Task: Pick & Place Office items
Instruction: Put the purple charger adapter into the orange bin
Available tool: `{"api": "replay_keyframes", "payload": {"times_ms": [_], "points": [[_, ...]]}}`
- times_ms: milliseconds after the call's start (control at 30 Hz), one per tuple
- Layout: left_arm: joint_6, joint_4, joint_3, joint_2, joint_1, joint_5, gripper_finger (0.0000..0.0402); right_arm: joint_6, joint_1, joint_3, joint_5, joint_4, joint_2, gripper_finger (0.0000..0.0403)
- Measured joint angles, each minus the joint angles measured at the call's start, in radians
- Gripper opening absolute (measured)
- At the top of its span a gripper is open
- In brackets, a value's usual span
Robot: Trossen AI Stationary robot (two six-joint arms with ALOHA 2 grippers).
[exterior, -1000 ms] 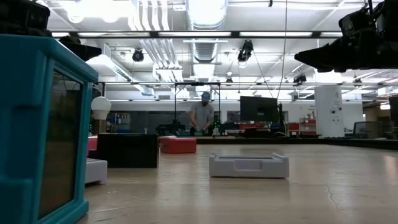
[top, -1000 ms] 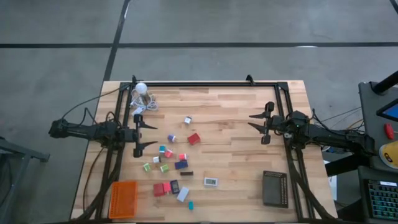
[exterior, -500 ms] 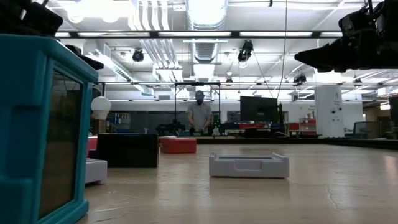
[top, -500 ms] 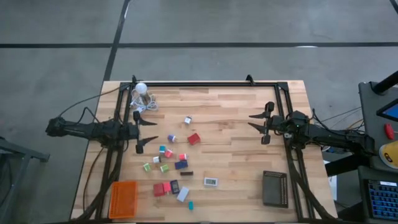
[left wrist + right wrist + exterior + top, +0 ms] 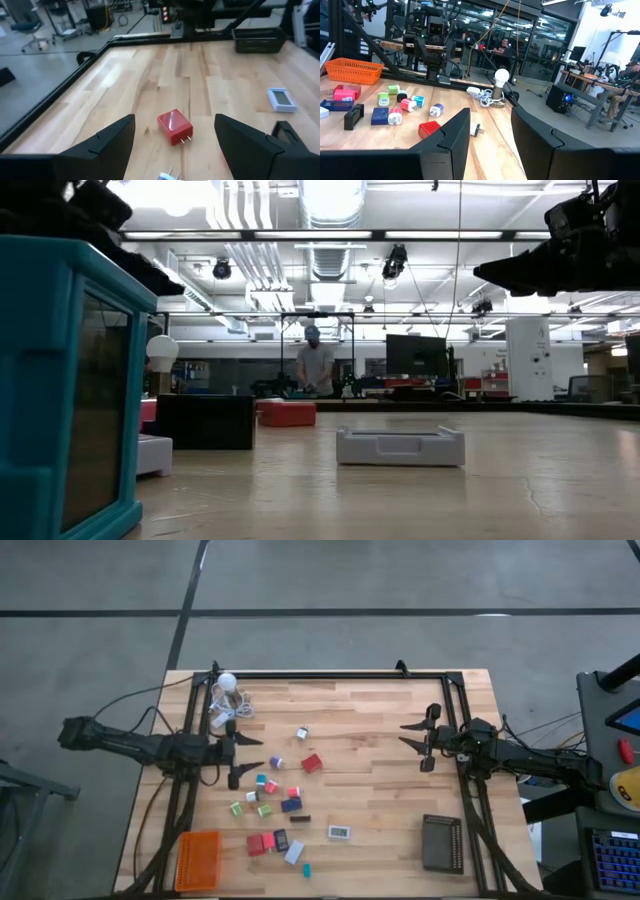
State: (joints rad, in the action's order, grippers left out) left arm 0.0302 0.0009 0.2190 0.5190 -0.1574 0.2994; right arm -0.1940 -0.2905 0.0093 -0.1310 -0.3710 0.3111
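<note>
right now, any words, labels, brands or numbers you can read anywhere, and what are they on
None can be read.
White display piece: its grey screen shows no digits that can be made out.
Red plug block: plain faces, no print visible.
Small coloured pieces: any markings are too small to read.
Orange tray and black tray: no labels visible.
Screens and signs in the room behind: too blurred to read.

We saw bare tabletop [image 5: 380, 720] btwn both arms, mid-right side open for passing. Office items [image 5: 275, 810] crowded the left-centre; white bulb w/ coiled cord [image 5: 228, 698] blocked the far-left corner, orange tray [image 5: 198, 860] and black tray [image 5: 442, 842] the near corners.
</note>
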Motion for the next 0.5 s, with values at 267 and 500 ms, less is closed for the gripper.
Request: {"api": "replay_keyframes", "payload": {"times_ms": [267,500], "points": [[-0.013,-0.277,0.203,0.235,0.012,0.051,0.0275,0.0,0.0,0.0,0.0,0.0,0.0,0.0139],[0.034,-0.35,0.317,0.438,0.043,0.013,0.0275,0.0,0.0,0.0,0.0,0.0,0.0,0.0139]]}}
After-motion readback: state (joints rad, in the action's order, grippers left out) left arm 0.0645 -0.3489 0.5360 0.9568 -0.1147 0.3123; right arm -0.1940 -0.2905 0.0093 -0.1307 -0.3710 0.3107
